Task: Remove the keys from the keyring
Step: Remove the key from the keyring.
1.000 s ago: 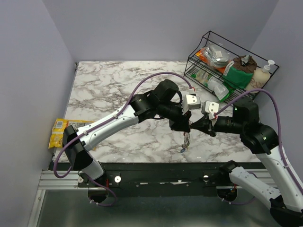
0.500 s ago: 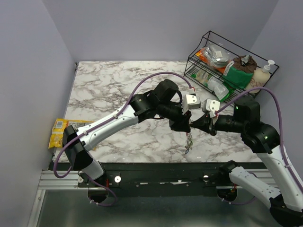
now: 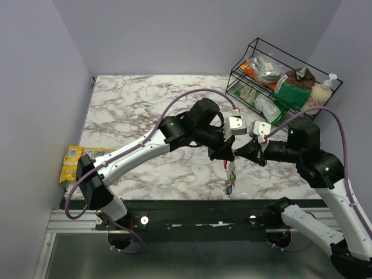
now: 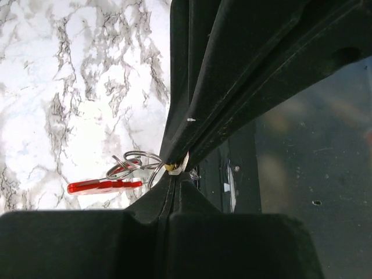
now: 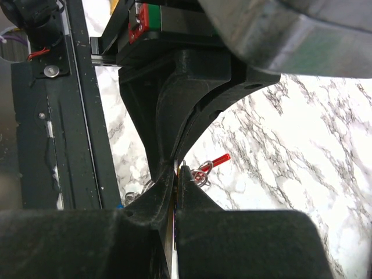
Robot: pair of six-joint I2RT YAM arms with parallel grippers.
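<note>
Both grippers meet tip to tip above the table's near edge, and the bunch of keys (image 3: 231, 174) dangles below them with a blue tag lowest. My left gripper (image 3: 225, 152) is shut; at its tip (image 4: 172, 170) it pinches a small yellow and silver piece of the bunch. Metal split rings (image 4: 131, 163) and a bright red bar (image 4: 104, 186) hang beside it; I cannot tell whether the bar belongs to the keyring or is a key tag. My right gripper (image 3: 238, 153) is shut on a thin flat key (image 5: 176, 174), with the rings (image 5: 200, 173) and the red bar (image 5: 219, 160) just beyond.
A black wire rack (image 3: 279, 87) with packets and a soap bottle stands at the back right. A yellow snack packet (image 3: 71, 161) lies at the table's left edge. The black front rail (image 3: 192, 209) runs right below the hanging bunch.
The hanging bunch has swung slightly, first right, then back, and turned. My left gripper has just closed, my right has stayed shut, and both have stayed almost still.
</note>
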